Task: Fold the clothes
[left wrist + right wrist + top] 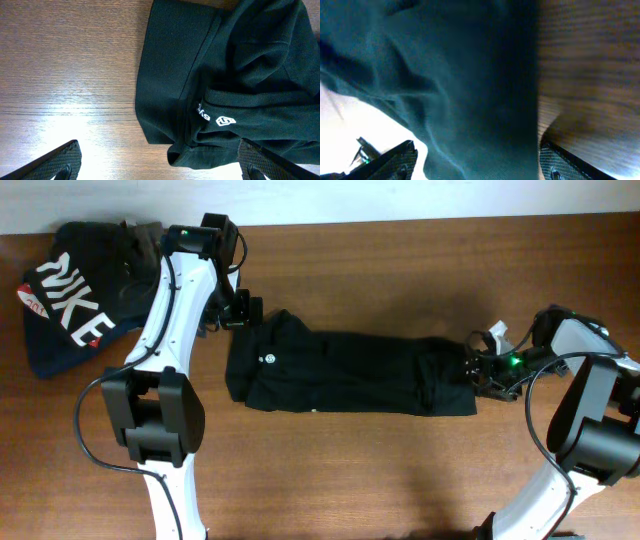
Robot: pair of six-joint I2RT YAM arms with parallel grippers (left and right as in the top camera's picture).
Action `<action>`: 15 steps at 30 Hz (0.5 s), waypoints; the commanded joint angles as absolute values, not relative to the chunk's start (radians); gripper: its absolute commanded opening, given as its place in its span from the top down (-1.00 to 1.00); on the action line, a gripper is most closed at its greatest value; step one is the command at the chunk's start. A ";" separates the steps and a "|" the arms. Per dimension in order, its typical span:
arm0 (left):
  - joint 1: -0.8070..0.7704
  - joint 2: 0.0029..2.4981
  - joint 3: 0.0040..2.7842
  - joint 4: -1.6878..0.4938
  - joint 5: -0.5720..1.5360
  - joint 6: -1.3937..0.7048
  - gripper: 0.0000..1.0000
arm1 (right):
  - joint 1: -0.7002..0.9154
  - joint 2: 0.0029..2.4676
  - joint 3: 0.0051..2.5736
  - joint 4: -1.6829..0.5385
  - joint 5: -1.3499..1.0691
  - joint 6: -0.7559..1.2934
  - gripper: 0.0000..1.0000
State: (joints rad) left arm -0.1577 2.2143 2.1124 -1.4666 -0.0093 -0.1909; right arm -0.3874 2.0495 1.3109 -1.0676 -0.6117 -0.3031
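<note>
The black T-shirt (350,375) lies folded into a long narrow band on the counter (400,480), with its small white round mark (271,358) near the collar end. The left claw (243,312) hangs just beside that collar end, spread wide and holding nothing. The right claw (482,366) is at the shirt's opposite end, its fingers (395,160) spread apart over the dark fabric. A NIKE garment (70,300) lies well apart from the shirt, beyond its collar end.

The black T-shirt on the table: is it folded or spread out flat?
Partly folded: the black T-shirt lies as a long narrow band, no sleeves sticking out, layers overlapping.
</note>
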 commanded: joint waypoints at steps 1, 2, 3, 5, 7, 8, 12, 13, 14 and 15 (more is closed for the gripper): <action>-0.157 2.197 2.122 -1.467 0.004 -0.196 -0.98 | -0.385 2.117 1.298 -1.048 -0.648 -0.366 -0.67; -0.157 2.197 2.122 -1.467 0.004 -0.196 -0.98 | -0.384 2.118 1.292 -1.043 -0.649 -0.366 -0.67; -0.157 2.197 2.122 -1.467 0.004 -0.196 -0.98 | -0.380 2.120 1.277 -1.029 -0.657 -0.366 -0.67; -0.157 2.197 2.122 -1.467 0.004 -0.196 -0.98 | -0.372 2.120 1.250 -1.005 -0.662 -0.361 -0.66; -0.157 2.197 2.122 -1.461 0.004 -0.196 -0.98 | -0.354 2.120 1.207 -0.970 -0.667 -0.353 -0.66; -0.157 2.197 2.122 -1.459 0.004 -0.196 -0.98 | -0.347 2.120 1.189 -0.953 -0.667 -0.339 -0.65; -0.157 2.197 2.122 -1.457 0.004 -0.196 -0.98 | -0.331 2.120 1.150 -0.911 -0.668 -0.289 -0.27; -0.157 2.197 2.122 -1.457 0.005 -0.196 -0.98 | -0.331 2.120 1.150 -0.909 -0.669 -0.278 -0.20; -0.157 2.197 2.122 -1.456 0.005 -0.196 -0.98 | -0.332 2.120 1.150 -0.907 -0.670 -0.272 0.00; -0.157 2.197 2.122 -1.457 0.005 -0.196 -0.98 | -0.332 2.120 1.150 -0.906 -0.671 -0.271 0.14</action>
State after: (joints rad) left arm -0.1577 2.2143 2.1124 -1.4578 -0.0067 -0.1909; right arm -0.3504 2.0506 1.1954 -0.9157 -0.7898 -0.3000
